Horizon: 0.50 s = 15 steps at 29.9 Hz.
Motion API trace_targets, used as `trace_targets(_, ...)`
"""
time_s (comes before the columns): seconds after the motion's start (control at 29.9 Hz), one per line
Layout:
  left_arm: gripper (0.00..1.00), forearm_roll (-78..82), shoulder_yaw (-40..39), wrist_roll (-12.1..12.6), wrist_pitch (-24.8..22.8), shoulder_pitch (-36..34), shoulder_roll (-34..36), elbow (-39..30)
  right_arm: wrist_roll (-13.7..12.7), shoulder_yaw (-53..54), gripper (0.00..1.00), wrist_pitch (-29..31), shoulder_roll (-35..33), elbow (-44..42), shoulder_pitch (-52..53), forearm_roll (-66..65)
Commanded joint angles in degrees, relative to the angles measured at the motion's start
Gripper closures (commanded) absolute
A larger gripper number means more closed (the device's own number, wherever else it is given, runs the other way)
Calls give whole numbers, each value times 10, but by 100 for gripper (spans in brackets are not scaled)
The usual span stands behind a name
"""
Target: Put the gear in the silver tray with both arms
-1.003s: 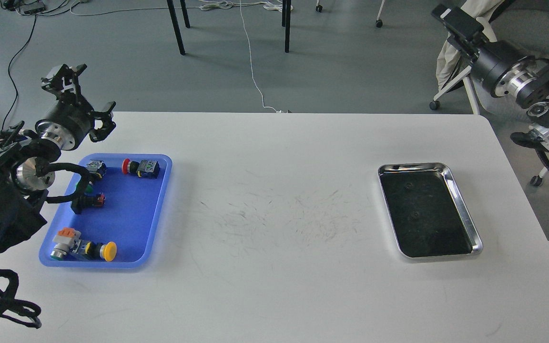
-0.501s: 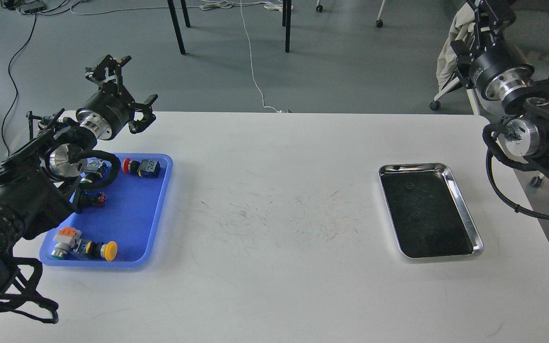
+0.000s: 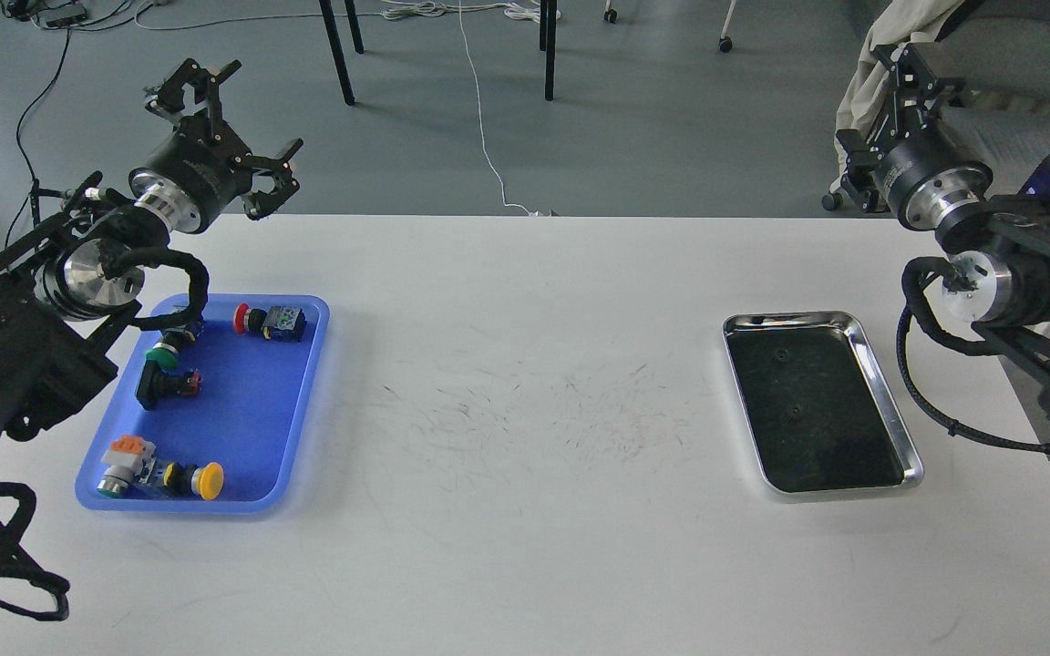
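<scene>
Grey floor, cables and black chair legs lie beyond the broad white scuffed table point(image 3: 525, 547), and only the head view shows any of it.

From that view, the left black claw gripper point(image 3: 224, 128) hangs raised past the table's far left corner, its two fingers spread well apart with nothing between them. Below and nearer than that gripper sits the larger blue plastic tray point(image 3: 302, 401), holding several push-button parts, among them a yellow-capped push-button point(image 3: 206, 480) and a red-capped push-button point(image 3: 261, 321). I cannot pick out anything there that is plainly a gear.

The right black claw gripper point(image 3: 899, 87) is up off the far right corner, seen from the side and dark against the cloth-draped chair point(image 3: 862, 91); I cannot tell whether its fingers are parted. The rectangular shiny silver tray with the dark reflective bottom point(image 3: 890, 410) lies below and nearer than that gripper, well apart from the blue one. Two small dark round marks on its bottom may be gears or reflections; too small to say.

As I judge it, the main risk is a wrong pick: the parts lie crowded near the left arm's cable, so a descending claw could nudge neighbours or snag the loop. A handover across the wide gap could drop a small piece, and a hard release could skid the light metal tray.
</scene>
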Motion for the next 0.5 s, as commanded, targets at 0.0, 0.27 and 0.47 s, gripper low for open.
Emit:
trace_targets(0.0,1,0,4,-7,7,1,-3,2,-7,4,1,-2,7,-1,-11,2)
trace_targets(0.27,1,4,30,-34,3,7,1,-1,-8,6,1,-2,38,-26,-19,2)
trace_targets(0.47,1,2,33,-34,7,6,1,0,-14,42,1,34,39,-17,-30,25)
